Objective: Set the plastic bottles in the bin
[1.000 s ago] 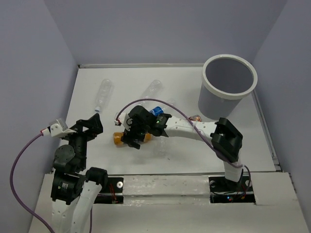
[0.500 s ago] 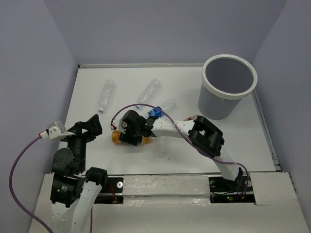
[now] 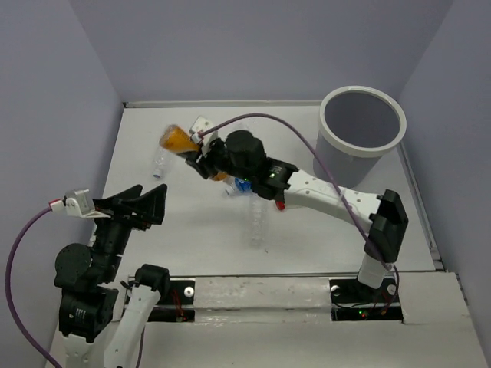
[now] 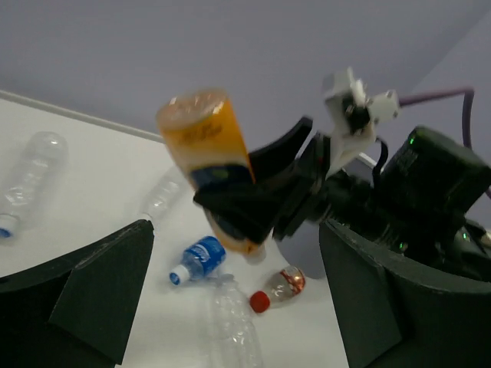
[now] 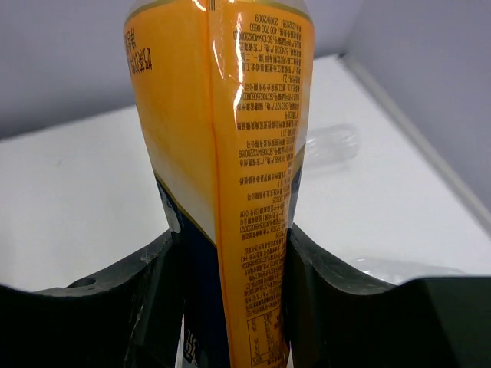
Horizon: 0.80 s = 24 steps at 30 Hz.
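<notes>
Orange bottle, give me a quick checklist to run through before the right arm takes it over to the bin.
1. Grip: the orange bottle sits pinched between both fingers of the right gripper: ok.
2. Clearance: in the left wrist view the bottle hangs tilted, off the table: ok.
3. Target: the bin stands at the far right with its mouth uncovered: ok.
4. Other arm: the left gripper is open, holds nothing and sits at the near left, off the way to the bin: ok.
5. Bottle's cap shut: cannot tell.
6. Grip firm enough for a swing: cannot tell.
</notes>
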Available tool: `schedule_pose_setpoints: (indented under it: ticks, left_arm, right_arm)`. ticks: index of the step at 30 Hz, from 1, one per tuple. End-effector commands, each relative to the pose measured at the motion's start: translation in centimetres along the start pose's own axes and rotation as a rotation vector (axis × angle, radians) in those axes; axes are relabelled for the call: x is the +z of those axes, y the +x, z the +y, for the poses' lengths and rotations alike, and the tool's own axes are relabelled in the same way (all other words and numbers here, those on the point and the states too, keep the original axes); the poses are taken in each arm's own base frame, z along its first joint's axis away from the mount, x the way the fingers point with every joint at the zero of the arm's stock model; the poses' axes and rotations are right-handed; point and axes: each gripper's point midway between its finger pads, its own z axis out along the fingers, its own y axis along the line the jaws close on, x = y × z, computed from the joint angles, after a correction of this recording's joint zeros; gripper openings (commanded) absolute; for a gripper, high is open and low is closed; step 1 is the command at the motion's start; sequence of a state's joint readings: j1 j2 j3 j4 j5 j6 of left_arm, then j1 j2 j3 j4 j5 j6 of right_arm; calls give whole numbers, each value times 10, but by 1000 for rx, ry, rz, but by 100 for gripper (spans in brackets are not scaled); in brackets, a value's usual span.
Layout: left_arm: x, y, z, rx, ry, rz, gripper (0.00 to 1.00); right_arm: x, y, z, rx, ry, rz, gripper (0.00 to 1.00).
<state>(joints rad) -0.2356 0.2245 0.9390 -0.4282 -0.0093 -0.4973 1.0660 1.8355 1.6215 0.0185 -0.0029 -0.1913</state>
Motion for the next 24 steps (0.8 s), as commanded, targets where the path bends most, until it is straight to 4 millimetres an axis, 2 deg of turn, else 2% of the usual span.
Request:
schedule_pose_setpoints:
  ticks: [1,2,3,4,5,6,8,9,11,12,14,15,16,17,18,19,20,21,23,24]
  left_arm:
    - [6,37,-53,-62,289,230,99]
    - [8,49,-56,-88,318,274,99]
    - [14,77,-52,-115,339,366,99]
    - [20,82,-54,-124,364,373,99]
    - [24,96,-50,-136,369,407,99]
    - [33,118,-40,-153,350,463,99]
    - [42,133,-31,-166,326,489,99]
    - [49,144,-28,-182,316,505,99]
    - [54,153,-29,-195,309,517,99]
    - [59,163,-32,-196,291,531,99]
    - [62,176,-39,-193,281,553,99]
    - [70,189,-33,-179,219,563,99]
    - [65,202,-49,-172,259,596,99]
    - [66,211,-51,-159,243,610,99]
    - [74,228,-46,-126,183,621,99]
    - [76,238,-46,-100,157,631,99]
    - [70,251,-54,-68,166,660,99]
    - [77,268,-46,-19,103,677,99]
    - [78,287,-44,40,71,706,99]
    - [75,298,-45,75,69,728,99]
  right_arm:
    - [-80,-99,-125,44,381,-254,32]
    - [-104,-101,-164,57,466,-266,31]
    - [-138,-116,-182,82,516,-317,31]
    - [-160,-121,-201,92,567,-342,31]
    - [-191,-118,-239,94,663,-357,31]
    - [-222,-125,-252,100,714,-398,31]
    - [-258,-119,-281,113,794,-415,31]
    - [-285,-106,-308,124,877,-416,31]
    - [-315,-101,-327,123,945,-434,31]
    - [-338,-93,-347,131,1008,-446,31]
    - [-349,-71,-364,157,1046,-432,31]
    - [-355,-63,-370,193,1063,-445,31]
    - [-368,-49,-383,204,1108,-442,31]
    - [-378,-48,-389,213,1136,-458,31]
    - [-379,-35,-393,259,1148,-467,31]
    - [-389,-27,-398,282,1173,-476,32]
    - [-392,-21,-400,305,1183,-482,43]
    - [-390,-13,-398,344,1184,-489,55]
    - [-400,-4,-398,371,1232,-488,87]
    - [-402,-2,-396,383,1238,-488,99]
